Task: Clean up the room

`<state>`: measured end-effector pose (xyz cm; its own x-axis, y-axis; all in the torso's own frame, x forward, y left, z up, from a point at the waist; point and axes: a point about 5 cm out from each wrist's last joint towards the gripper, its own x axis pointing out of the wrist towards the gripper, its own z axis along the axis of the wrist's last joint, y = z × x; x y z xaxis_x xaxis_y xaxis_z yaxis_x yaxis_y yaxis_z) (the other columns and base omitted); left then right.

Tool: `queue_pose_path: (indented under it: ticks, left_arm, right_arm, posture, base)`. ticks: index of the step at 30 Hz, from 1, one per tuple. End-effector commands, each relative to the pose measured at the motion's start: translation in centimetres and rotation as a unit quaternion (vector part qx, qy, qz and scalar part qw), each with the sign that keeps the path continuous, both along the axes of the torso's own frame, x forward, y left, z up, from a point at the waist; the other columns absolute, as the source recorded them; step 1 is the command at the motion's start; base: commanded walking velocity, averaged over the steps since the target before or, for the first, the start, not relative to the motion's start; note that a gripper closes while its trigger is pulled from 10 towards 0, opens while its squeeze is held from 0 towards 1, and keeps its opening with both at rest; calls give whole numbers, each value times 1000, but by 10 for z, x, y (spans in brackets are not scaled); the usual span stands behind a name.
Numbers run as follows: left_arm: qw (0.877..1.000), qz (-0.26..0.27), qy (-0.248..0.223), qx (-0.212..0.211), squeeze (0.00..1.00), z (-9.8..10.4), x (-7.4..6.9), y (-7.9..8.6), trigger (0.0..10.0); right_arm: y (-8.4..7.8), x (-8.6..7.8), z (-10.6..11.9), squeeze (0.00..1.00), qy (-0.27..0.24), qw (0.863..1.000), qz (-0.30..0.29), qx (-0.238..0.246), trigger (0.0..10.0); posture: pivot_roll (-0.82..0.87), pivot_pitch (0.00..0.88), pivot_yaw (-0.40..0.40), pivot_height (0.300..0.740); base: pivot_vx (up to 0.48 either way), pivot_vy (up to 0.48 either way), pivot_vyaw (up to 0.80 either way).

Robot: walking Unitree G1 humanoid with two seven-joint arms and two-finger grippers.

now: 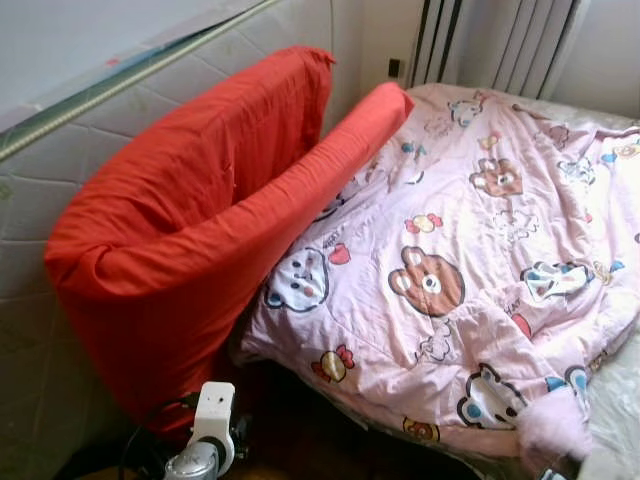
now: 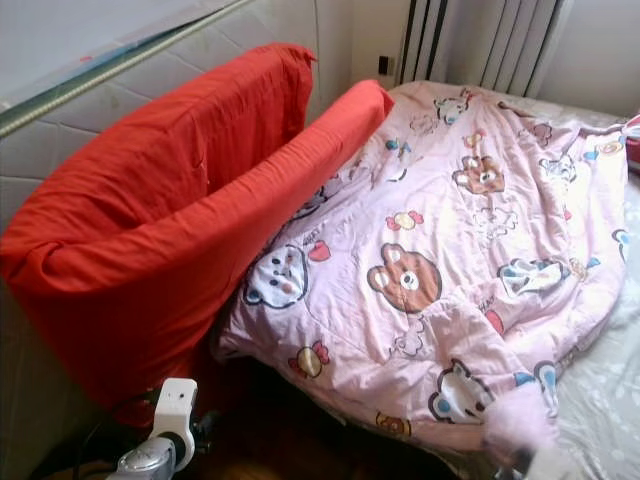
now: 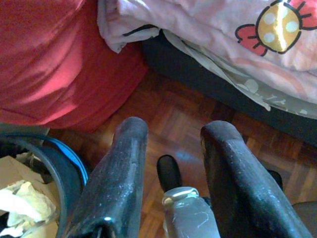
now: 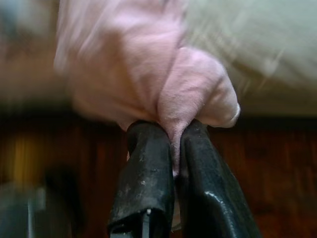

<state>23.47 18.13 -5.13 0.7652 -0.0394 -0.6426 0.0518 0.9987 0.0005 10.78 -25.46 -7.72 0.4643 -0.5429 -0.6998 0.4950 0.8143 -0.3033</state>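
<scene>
1. At the near right corner of the bed, the pink quilt with its bear pattern is bunched into a knot of cloth, and the right pincer is pinching that knot, its two black fingers pressed together with a fold of pink fabric between them.
2. From that corner the quilt spreads away and to the robot's left across the mattress, its long axis running from the near edge toward the curtain at the far wall, so I judge any straightening pull has to go along or across that line.
3. The quilt's left edge lies against the red cushion, which leans on the upright mattress beside the bed; there is no slack room on that side.
4. The left pincer hangs low over the parquet floor near the quilt's near left corner, its fingers spread and holding nothing.
5. The right arm is the one engaged; open floor lies along the near bed edge.
</scene>
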Motion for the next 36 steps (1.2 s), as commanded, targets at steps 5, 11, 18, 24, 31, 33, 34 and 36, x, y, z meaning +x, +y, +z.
queue_pose_path:
  ticks: [5, 11, 18, 24, 31, 33, 34, 36]
  left_arm:
    - [1000, -5, 7, 5, 0, -1, -2, 0, 10000]
    - [1000, -4, 6, 5, 0, -1, -1, 0, 10000]
    - [1000, -5, 5, 6, 0, 0, 0, 0, 10000]
    - [1000, -5, 5, 6, 0, 0, 0, 0, 10000]
    - [1000, -4, 6, 6, 0, -1, 0, -1, 10000]
    - [1000, -4, 5, 6, 0, -1, 0, -1, 10000]
    - [1000, -4, 5, 6, 0, -1, 0, -1, 10000]
    - [1000, -5, 5, 6, 0, -1, 0, -1, 10000]
  right_arm:
    - [-27, -49, -10, 0, 103, 983, -148, -37, 10000]
    - [-59, -79, 1, 0, 126, 955, -243, -113, 10000]
    - [-93, -78, 29, 0, 99, 926, -260, -254, 10000]
    - [-72, -68, 13, 0, 119, 946, -226, -201, 10000]
    - [-34, -64, -13, 0, 186, 967, -138, -109, 10000]
    - [-30, -65, -15, 0, 195, 966, -130, -107, 10000]
    - [-30, -66, -15, 0, 197, 965, -134, -108, 10000]
    - [-34, -67, -14, 0, 190, 963, -154, -111, 10000]
  posture:
    - [-111, 75, 39, 740]
    - [-115, 76, 39, 740]
    - [-119, 74, 41, 740]
    - [-115, 74, 41, 740]
    - [-112, 74, 39, 740]
    - [-113, 74, 41, 740]
    - [-112, 75, 41, 740]
    - [-109, 74, 42, 740]
  base:
    - [0, 0, 0]
    - [0, 0, 0]
    - [0, 0, 0]
    - [0, 0, 0]
    - [0, 0, 0]
    - [0, 0, 0]
    - [0, 0, 0]
    - [0, 0, 0]
